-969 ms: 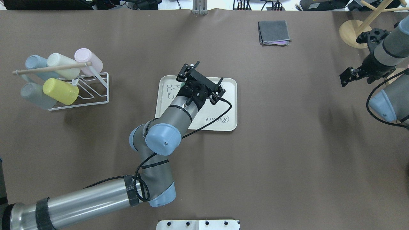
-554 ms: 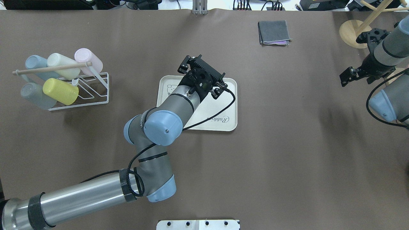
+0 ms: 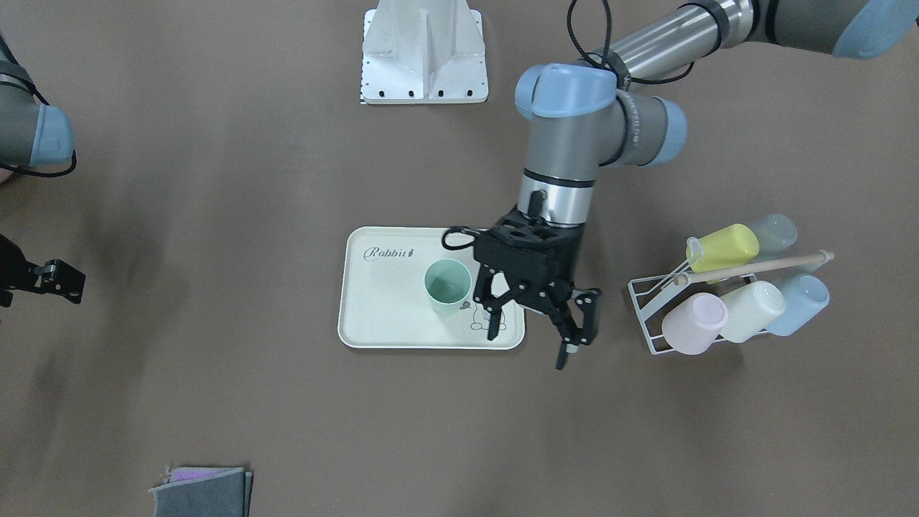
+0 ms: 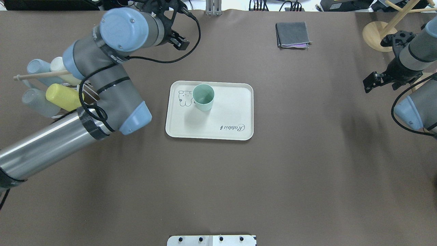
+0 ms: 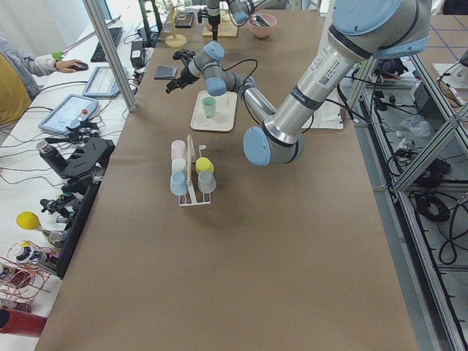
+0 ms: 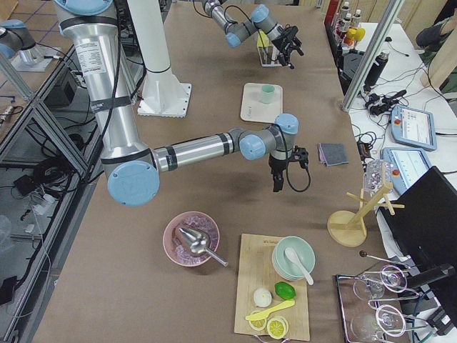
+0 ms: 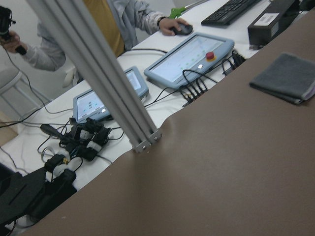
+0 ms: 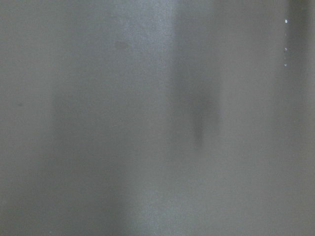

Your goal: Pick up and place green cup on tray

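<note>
The green cup [image 4: 203, 97] stands upright on the cream tray [image 4: 232, 112], next to the bunny drawing, with nothing touching it. It also shows in the front-facing view [image 3: 447, 286] on the tray [image 3: 388, 316]. In that view my left gripper [image 3: 528, 350] is open and empty, just beside the cup at the tray's corner. In the overhead view the left arm is raised high at the back left, and its gripper [image 4: 175, 37] is mostly hidden by the wrist. My right gripper [image 4: 371, 82] is open and empty, far to the right.
A white wire rack [image 3: 657, 309] with several pastel cups, one yellow-green [image 4: 63, 96], stands on the left, partly under my left arm. A folded grey cloth [image 4: 293, 34] lies at the back. A wooden stand [image 4: 377, 34] is at the back right.
My left arm has lifted off the tray and swung up to the back left. The green cup, hidden under the gripper before, now stands uncovered on the tray. The right arm has not moved.
</note>
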